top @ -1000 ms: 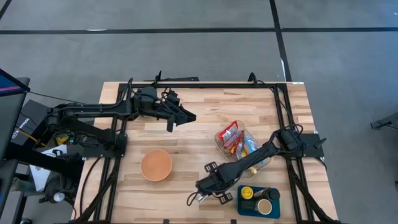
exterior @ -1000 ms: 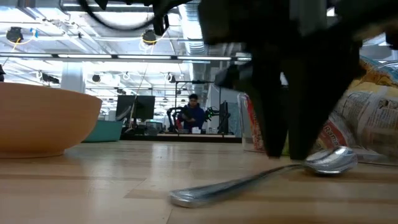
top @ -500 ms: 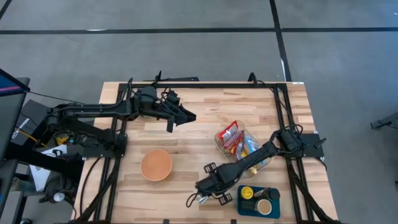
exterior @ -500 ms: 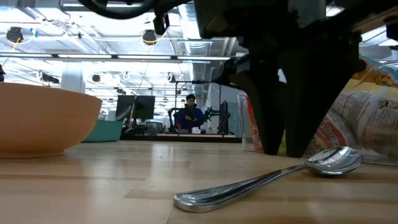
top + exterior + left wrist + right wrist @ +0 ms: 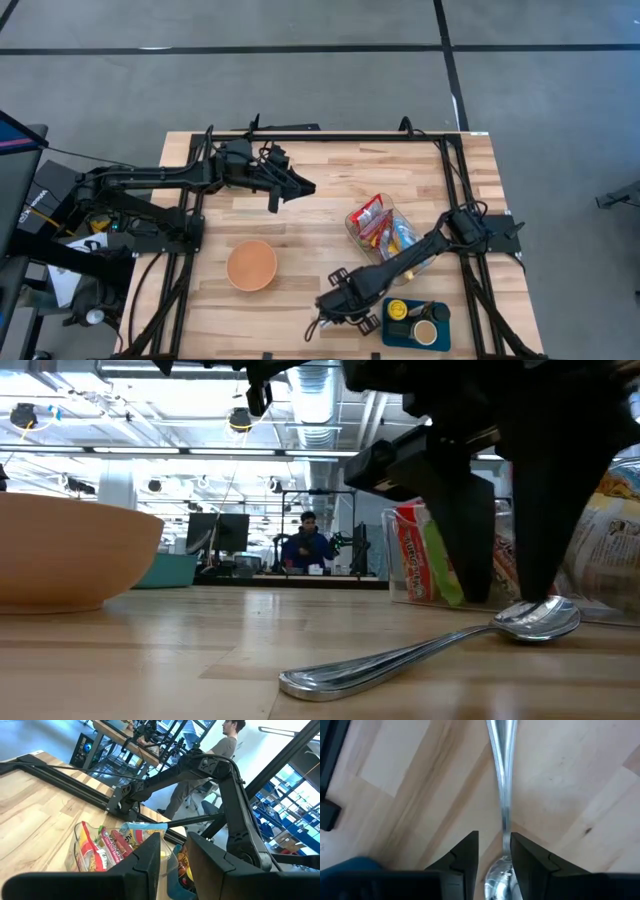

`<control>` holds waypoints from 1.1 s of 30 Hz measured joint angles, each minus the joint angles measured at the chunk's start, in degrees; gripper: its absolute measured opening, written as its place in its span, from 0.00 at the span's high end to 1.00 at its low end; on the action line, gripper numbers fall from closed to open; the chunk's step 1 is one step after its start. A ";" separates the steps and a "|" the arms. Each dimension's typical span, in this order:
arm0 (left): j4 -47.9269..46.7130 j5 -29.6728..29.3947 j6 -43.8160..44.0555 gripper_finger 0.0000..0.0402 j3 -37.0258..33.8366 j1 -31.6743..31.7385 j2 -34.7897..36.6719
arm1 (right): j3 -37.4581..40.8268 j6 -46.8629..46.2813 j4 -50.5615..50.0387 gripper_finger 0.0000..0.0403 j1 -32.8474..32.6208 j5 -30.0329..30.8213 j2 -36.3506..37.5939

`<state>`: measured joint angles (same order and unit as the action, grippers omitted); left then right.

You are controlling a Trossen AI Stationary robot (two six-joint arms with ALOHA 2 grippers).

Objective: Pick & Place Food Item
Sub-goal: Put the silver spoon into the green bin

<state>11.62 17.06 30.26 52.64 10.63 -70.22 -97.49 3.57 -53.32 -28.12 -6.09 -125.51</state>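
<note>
Left gripper [image 5: 303, 187], fingers nearly together and empty, waiting beyond the orange plastic bowl [image 5: 251, 265]; right gripper [image 5: 325, 318], narrowly parted, straddling the shiny metal spoon [image 5: 430, 650] right of the bowl; centring before clamping looks advisable
</note>
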 joint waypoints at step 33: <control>-0.02 0.11 0.02 0.78 0.00 0.00 0.00 | 2.10 -3.63 1.66 0.74 0.07 3.05 -0.33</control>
<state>11.60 17.17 30.28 52.64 10.63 -70.22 -95.39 -0.05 -51.66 -28.05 -3.04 -125.84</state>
